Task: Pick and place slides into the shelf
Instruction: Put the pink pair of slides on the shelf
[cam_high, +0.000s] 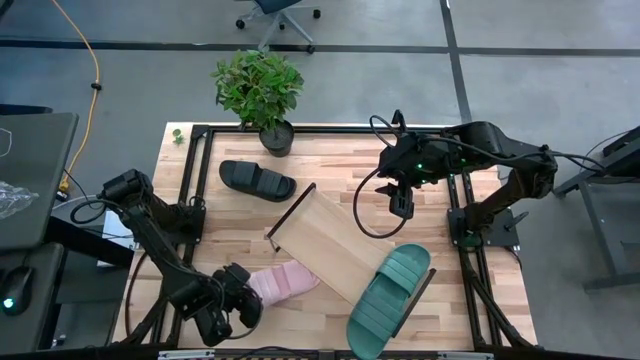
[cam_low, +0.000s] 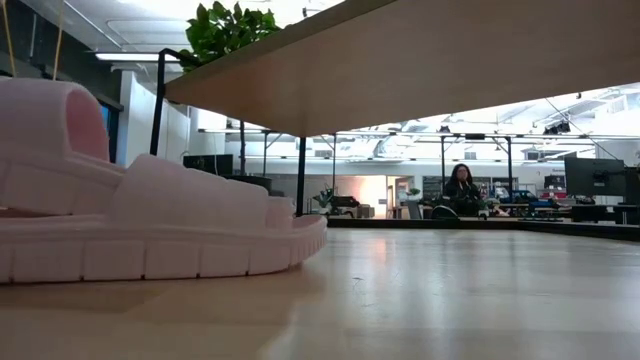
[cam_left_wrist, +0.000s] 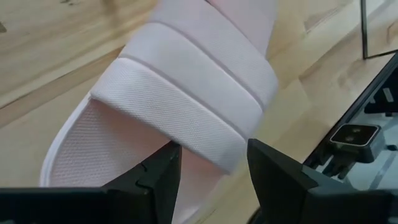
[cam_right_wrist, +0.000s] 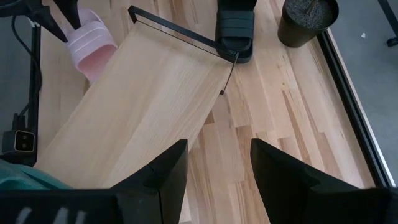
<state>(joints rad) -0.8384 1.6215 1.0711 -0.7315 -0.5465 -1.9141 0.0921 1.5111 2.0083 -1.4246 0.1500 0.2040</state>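
**A:** Which step was in hand?

**B:** The pink one, I judged. The left gripper sat low at the near edge of the slatted wooden worktop, its fingers spread on either side of the forefoot of the light pink rubbery slide sandal. They straddled the wide ribbed strap but had not closed on it.

**A:** And the others?

**B:** The teal green slide sandal lay over the near end of the long light-wood plank shelf, which sat diagonally mid-worktop. The black slide sandal rested on the worktop beyond the shelf's far end, near a potted plant. The right gripper hovered over the worktop just beside the shelf's far end, released and empty.

**A:** The next move?

**B:** Probably pinching the pink strap firmly, then lifting it clear of the shelf's thin black end frame and onto bare plank.

**A:** Anything unclear?

**B:** Whether the teal sandal rested fully on the plank or partly on its end frame. From table height, the pink sandal's heel was cut off, and no gripper showed.
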